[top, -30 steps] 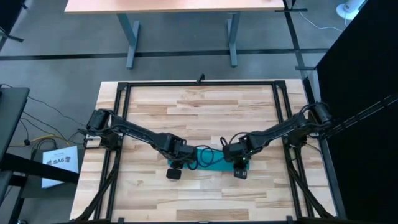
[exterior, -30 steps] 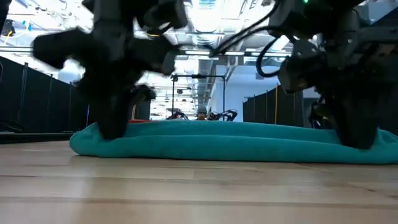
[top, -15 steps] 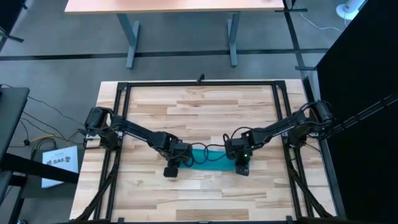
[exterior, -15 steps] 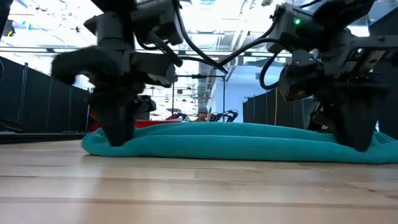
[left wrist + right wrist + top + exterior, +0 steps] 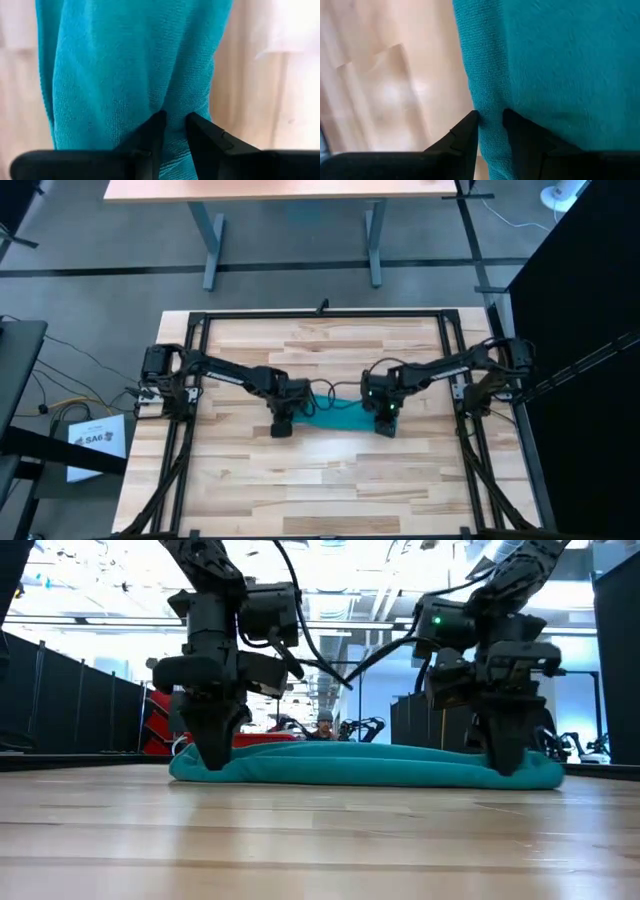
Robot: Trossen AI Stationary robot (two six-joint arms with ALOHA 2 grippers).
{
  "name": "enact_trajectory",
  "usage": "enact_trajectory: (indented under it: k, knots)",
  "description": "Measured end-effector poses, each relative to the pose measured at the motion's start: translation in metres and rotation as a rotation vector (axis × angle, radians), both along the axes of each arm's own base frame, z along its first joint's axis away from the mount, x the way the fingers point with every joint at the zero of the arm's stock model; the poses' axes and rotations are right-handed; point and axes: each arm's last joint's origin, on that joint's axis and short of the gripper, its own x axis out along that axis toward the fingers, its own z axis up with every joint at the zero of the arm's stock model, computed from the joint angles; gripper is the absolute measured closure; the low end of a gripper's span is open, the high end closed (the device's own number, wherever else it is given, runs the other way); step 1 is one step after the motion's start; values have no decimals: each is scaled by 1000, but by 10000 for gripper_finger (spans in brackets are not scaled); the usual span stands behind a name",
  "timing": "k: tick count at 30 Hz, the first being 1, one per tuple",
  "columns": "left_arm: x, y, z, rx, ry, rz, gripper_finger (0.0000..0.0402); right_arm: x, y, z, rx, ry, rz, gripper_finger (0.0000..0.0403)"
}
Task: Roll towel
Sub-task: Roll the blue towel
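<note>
My left gripper (image 5: 173, 122) and right gripper (image 5: 490, 120) each pinch an end of the towel (image 5: 365, 764) on the worktop (image 5: 330, 480). Should advance both evenly, keeping the roll tight.

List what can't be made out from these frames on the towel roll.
- Grey tag: not visible in any view.
- Number of roll layers: the low view shows the towel only side-on, a long low mound on the table.
- Towel middle, high view: partly covered by arms and cables; too small there.
- Towel ends: left gripper and right gripper each pinch a fold; wrist views cut the rest off.
</note>
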Motion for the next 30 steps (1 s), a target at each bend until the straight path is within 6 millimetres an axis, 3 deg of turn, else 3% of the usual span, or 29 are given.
enact_trajectory:
  k: [7, 12, 21, 30]
  knots:
    - [-6, 19, -1, -27, 48, 54, 331, -12, -33, 9, -50, -11, -14, 310]
    - [-5, 20, 3, -30, 40, 63, 331, -20, -43, 16, -62, -22, -4, 310]
    - [-3, 22, 35, 16, -43, 112, 331, -21, -27, 18, -43, -3, 63, 310]
    - [-8, 26, 53, 60, -95, 150, 331, -20, -15, 28, -34, -43, 62, 310]
